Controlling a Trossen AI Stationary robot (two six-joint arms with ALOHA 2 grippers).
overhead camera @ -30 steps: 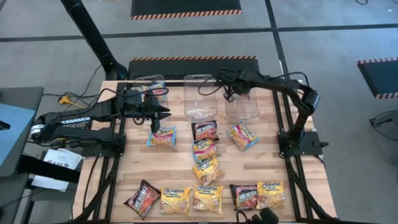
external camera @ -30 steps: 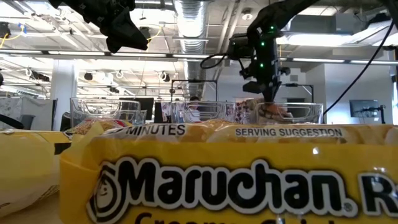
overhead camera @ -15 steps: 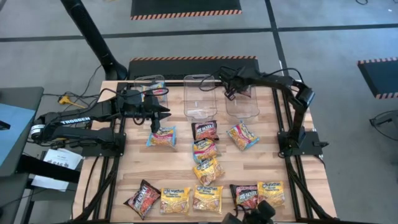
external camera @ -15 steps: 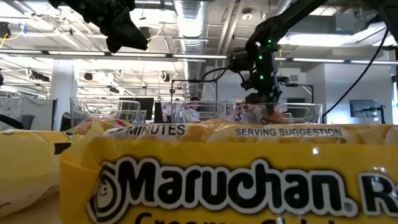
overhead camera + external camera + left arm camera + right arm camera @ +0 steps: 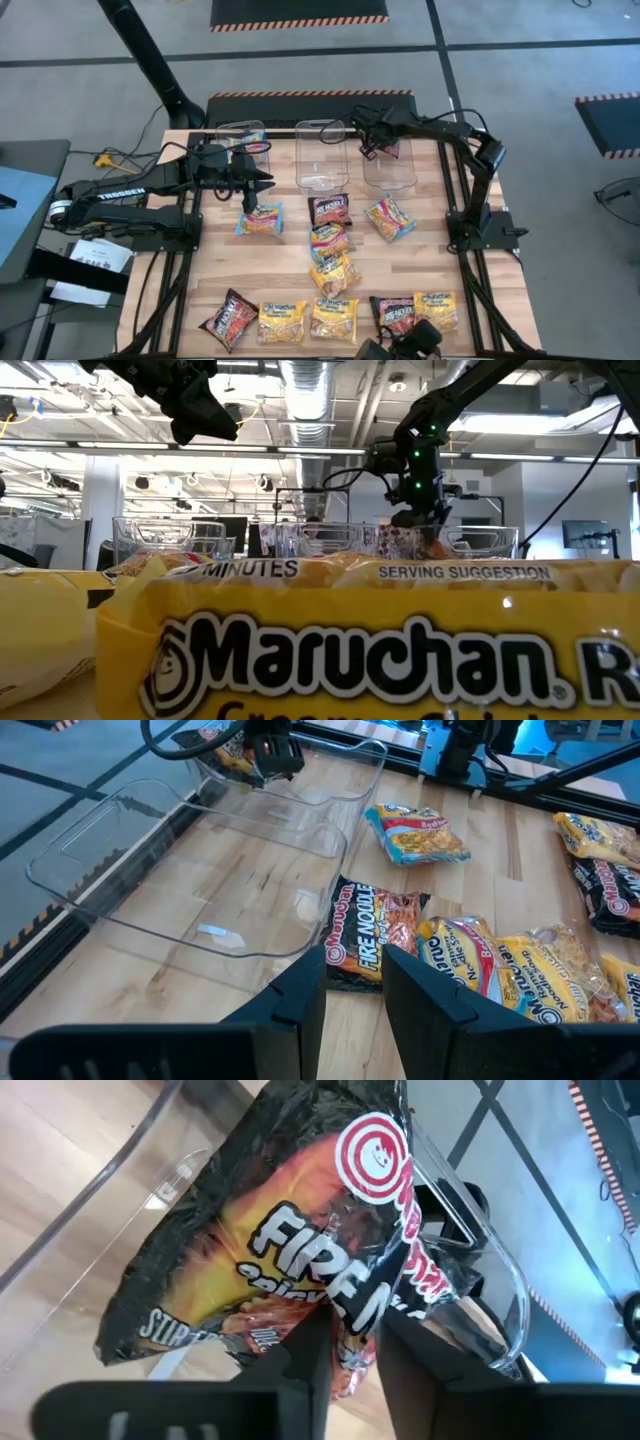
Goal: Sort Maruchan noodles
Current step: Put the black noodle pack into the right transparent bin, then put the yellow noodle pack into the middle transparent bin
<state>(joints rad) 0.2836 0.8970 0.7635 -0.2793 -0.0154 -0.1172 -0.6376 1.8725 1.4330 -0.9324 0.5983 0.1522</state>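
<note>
A black-red Maruchan packet [image 5: 290, 1270] lies tilted inside the right clear bin [image 5: 395, 172], its upper part against the bin's wall. My right gripper [image 5: 350, 1335] hangs over that bin [image 5: 372, 143], pointing steeply down. Its fingers are apart, with the packet's lower edge between them. My left gripper [image 5: 352, 990] is open and holds nothing. It hovers near the left bin [image 5: 240, 135], above a blue-pink packet [image 5: 260, 222]. More packets lie flat on the table: a black-red one [image 5: 330, 209] near the middle bin [image 5: 322, 160], and a row along the near edge [image 5: 320, 318]. My right gripper comes from above at a slant, one finger [image 5: 305, 1355] on each side of the black-red packet's crumpled lower edge [image 5: 350, 1315]. The fingers are apart, and I cannot tell whether they touch it. The packet rests in the bin, tilted.
Three clear bins stand in a row at the far edge; the left one holds a blue-pink packet [image 5: 255, 140]. Loose packets [image 5: 335, 272] lie across the table's middle. In the low view a yellow packet [image 5: 380, 660] fills the foreground. Bare wood shows at the table's left.
My right gripper has sunk toward the right bin with the black-red packet, shifting a little toward the far edge. The packet now sits lower, inside the bin's walls.
</note>
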